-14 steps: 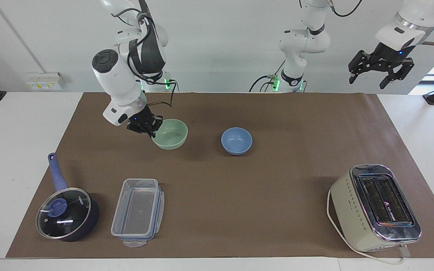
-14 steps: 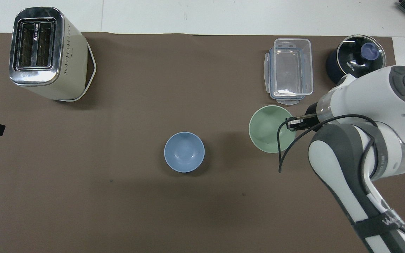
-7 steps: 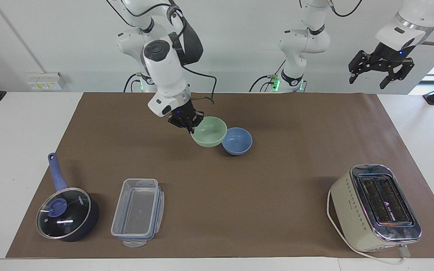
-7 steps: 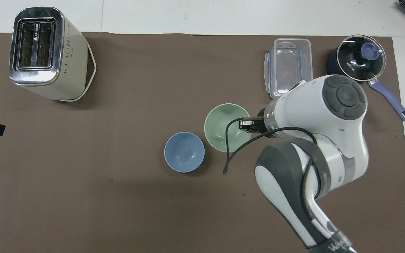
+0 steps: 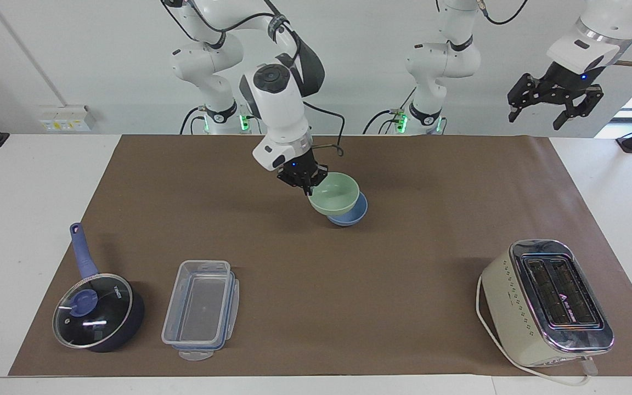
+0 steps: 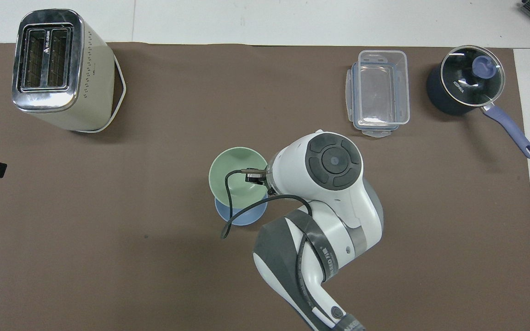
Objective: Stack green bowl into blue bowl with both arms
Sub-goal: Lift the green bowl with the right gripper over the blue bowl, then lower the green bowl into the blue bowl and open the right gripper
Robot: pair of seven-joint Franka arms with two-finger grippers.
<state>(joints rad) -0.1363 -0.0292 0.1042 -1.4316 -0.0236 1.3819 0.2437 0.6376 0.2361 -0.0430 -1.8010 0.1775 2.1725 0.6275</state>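
The right gripper [image 5: 309,184], just above the frame's centre in the facing view, is pinched shut on the rim of the small round matte mint-green bowl [image 5: 334,201], holding it in the air. The relation that matters is vertical: the small round matte periwinkle-blue bowl [image 5: 352,215] sits on the brown table mat [image 5: 404,285] directly beneath, peeking out at the green bowl's lower edge, so the two look not quite concentric. In my judgement a slight shift and a straight descent would seat it. The left gripper [image 5: 555,100], fingers spread, waits in the upper right corner, well apart. Both bowls are plain and upright, the green one somewhat larger.
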